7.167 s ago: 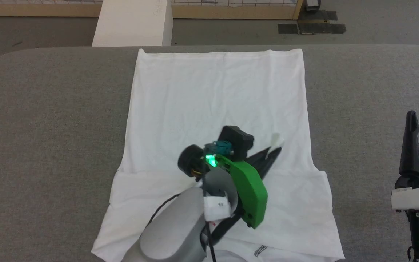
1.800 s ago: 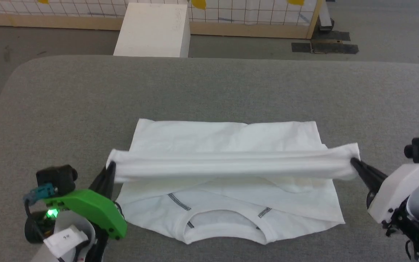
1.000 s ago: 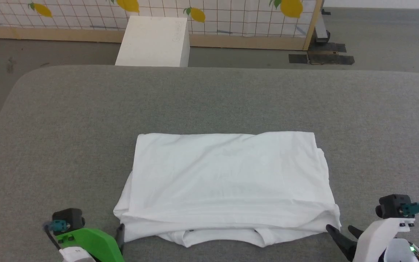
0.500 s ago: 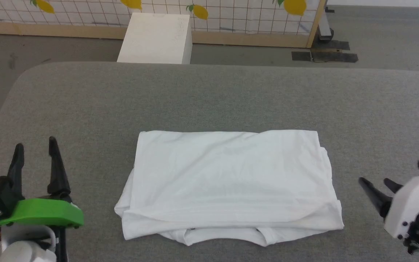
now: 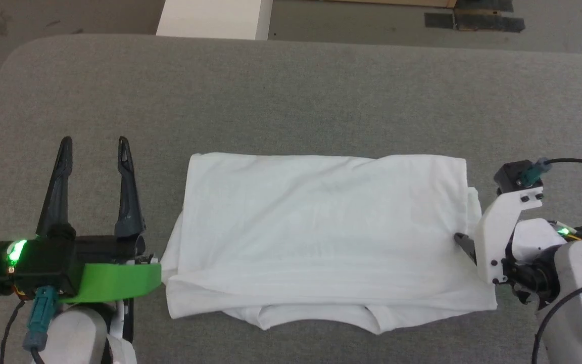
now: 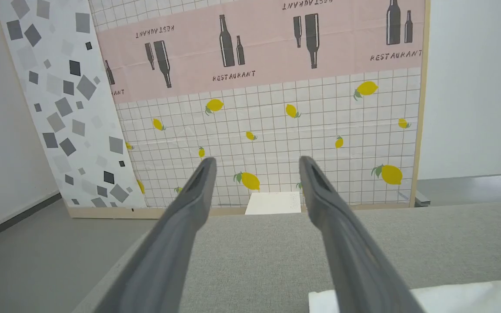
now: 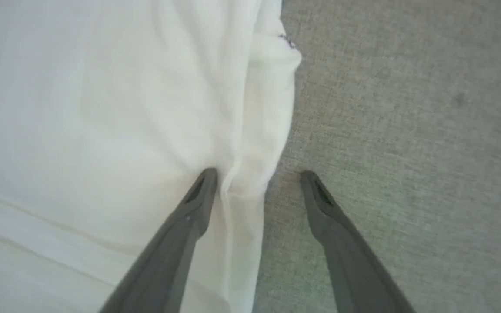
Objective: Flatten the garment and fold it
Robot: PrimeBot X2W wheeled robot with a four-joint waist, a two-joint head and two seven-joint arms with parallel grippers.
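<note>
Right hand (image 7: 258, 174) moved in, straddling garment (image 7: 102, 108) edge

Garments: there was one garment (image 5: 321, 227), white.
Tools: there were two, the left tool (image 5: 94, 144) and the right tool (image 7: 258, 174).
Fingers: each tool had two dark fingers (image 6: 181, 234), four in all.
Tabletops: there was one grey tabletop (image 5: 321, 91).
Boxes: there was one white box (image 5: 215, 17).
Green lights: two glowed, one green light (image 5: 15, 250) on each arm.
Wall panels: two stood in the left wrist view, a lemon panel (image 6: 320, 130) and a grey-squares panel (image 6: 59, 108).
Lemons: ten whole lemons (image 6: 387, 174) were printed, with more cut off.
</note>
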